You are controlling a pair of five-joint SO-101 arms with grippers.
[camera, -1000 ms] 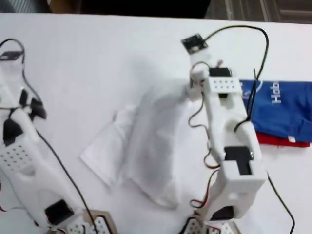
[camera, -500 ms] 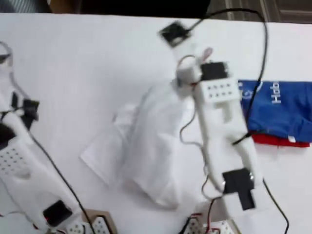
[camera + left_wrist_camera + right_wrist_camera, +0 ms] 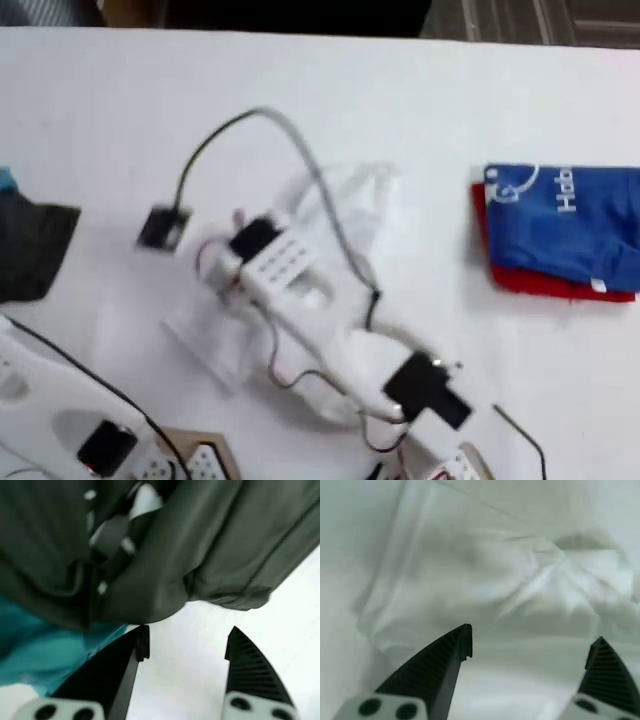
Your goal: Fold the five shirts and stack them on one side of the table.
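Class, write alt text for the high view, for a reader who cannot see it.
The right arm extends over a crumpled white shirt in the middle of a white table. At the view's right edge a folded blue shirt lies on a red shirt; at its left edge lies a dark shirt.

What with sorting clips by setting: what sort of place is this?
Likely a robotics test bench: the right arm and left arm at a white table, a blue shirt atop a red shirt.

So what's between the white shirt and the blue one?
Nothing: in the high view, bare table separates the white shirt from the blue shirt, which lies on a red shirt.
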